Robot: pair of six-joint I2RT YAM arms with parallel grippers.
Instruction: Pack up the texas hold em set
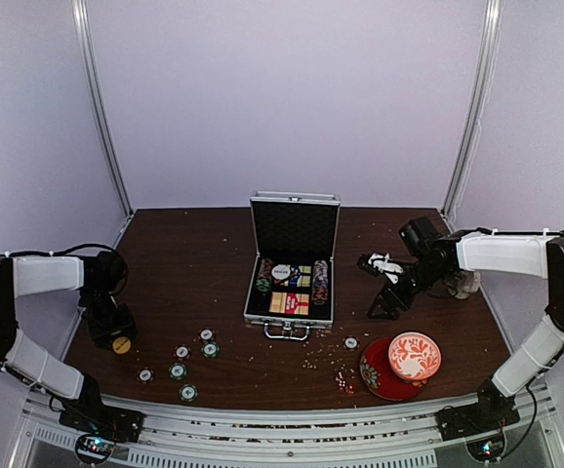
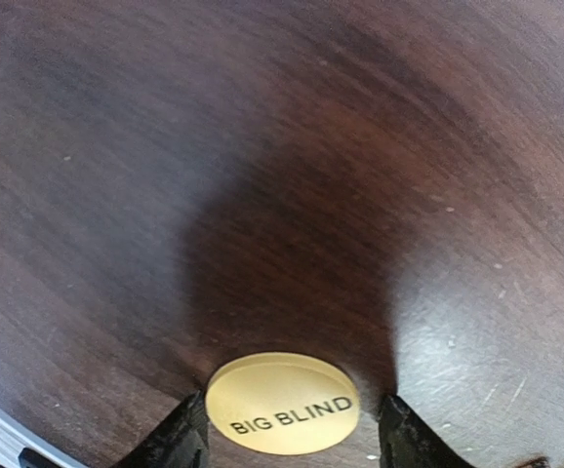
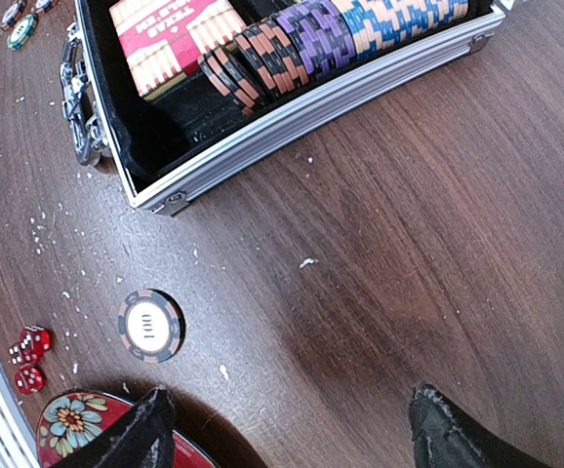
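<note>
The silver briefcase (image 1: pixel 258 310) stands open mid-table with its lid (image 1: pixel 295 226) upright. Inside it are rows of poker chips (image 3: pixel 331 37) and the red-tan card box (image 3: pixel 170 39). Several green-and-white chips (image 1: pixel 178 370) lie loose at front left. A yellow "BIG BLIND" button (image 2: pixel 282 403) lies flat on the table between the fingers (image 2: pixel 180 441) of my left gripper (image 2: pixel 292 434). The left finger is at its edge, and the right one stands a little apart. My right gripper (image 3: pixel 287 429) hangs open over bare wood right of the case. A dark "100" chip (image 3: pixel 150 326) and three red dice (image 3: pixel 30 356) lie near its left finger.
A red-and-white patterned bowl (image 1: pixel 414 356) sits on a red saucer (image 1: pixel 378 378) at front right, and the saucer's rim (image 3: pixel 77 424) is just under my right gripper's left finger. Something pale (image 1: pixel 463 284) stands behind the right arm. Crumbs dot the wood in front of the case.
</note>
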